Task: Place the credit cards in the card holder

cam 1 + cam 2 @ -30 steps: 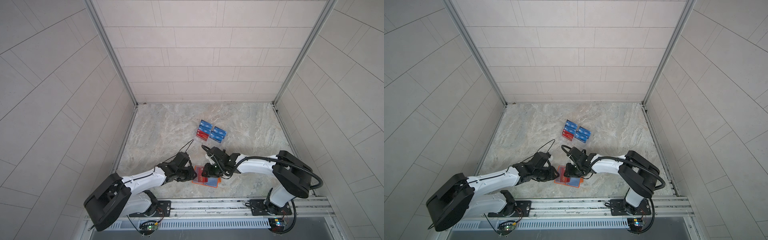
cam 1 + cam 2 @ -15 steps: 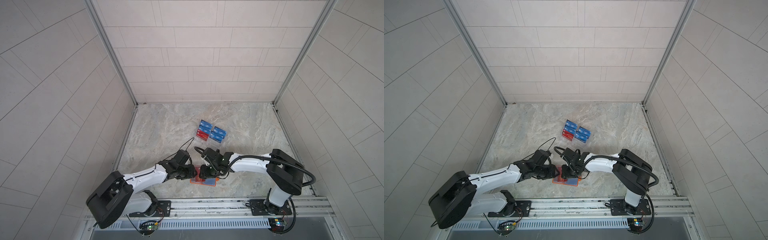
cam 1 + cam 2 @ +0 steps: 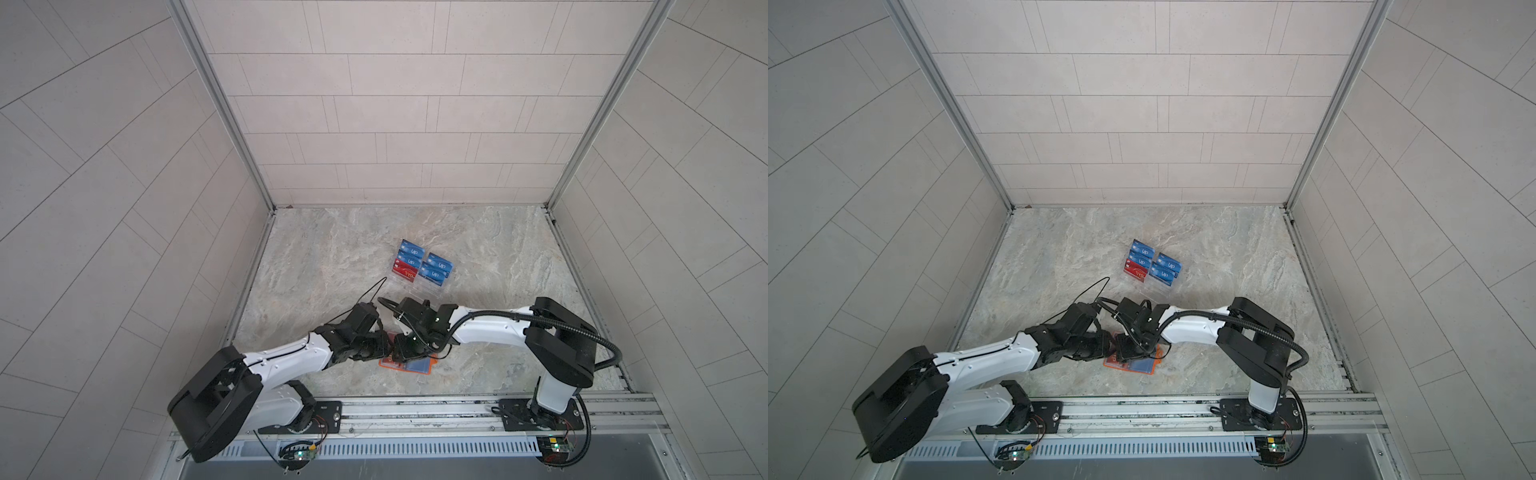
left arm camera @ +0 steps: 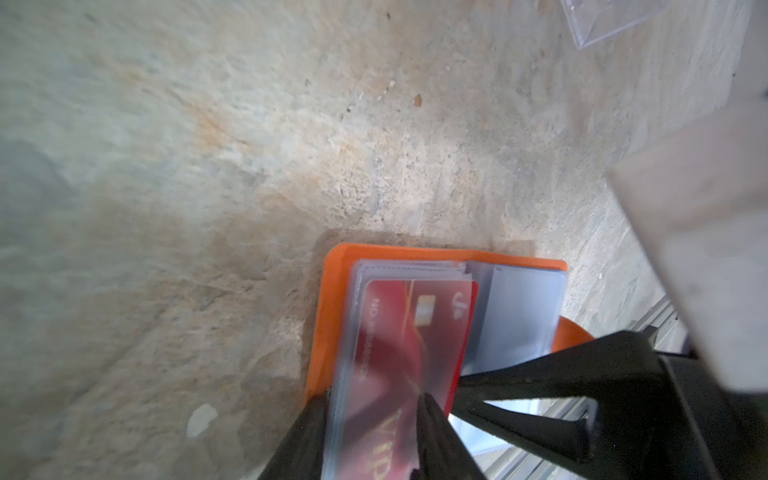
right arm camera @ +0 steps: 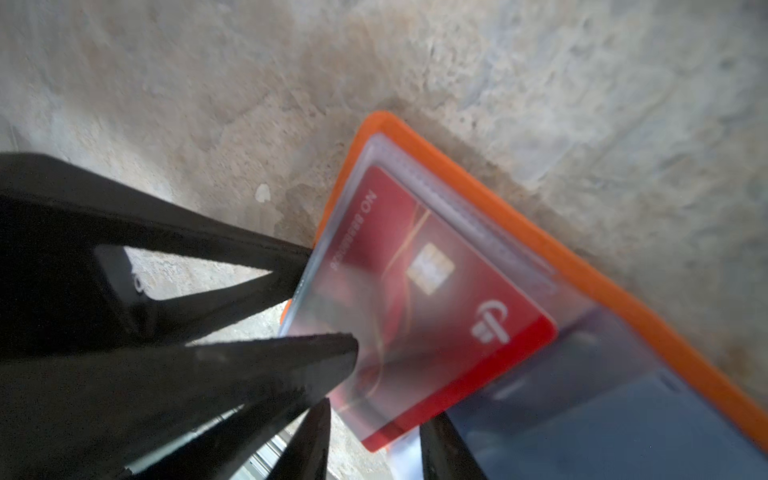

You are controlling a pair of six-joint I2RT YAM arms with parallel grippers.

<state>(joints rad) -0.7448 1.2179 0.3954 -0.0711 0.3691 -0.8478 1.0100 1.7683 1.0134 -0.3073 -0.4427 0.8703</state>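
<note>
- Compared with a second ago, we are seeing the right gripper (image 5: 376, 415) further left, almost touching the left gripper (image 4: 374, 399). The card holder (image 3: 386, 364) has slid slightly left too.
- Both arms are reaching low, meeting over the open holder near the table's (image 3: 332, 257) front edge.
- Left jaws are standing apart, one finger (image 5: 332, 353) lying on a clear sleeve (image 4: 407, 272). Right jaws are gripping the corner of the red card (image 5: 415, 291), which is mostly sleeved.
- We are reading gold "VIP" and "NO" on it, and white "VIP" on the blue cards (image 3: 411, 252) well behind.

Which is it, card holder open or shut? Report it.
Open. The card holder lies spread flat on the table, orange cover down, clear sleeves facing up, a red card partly inside one.
</note>
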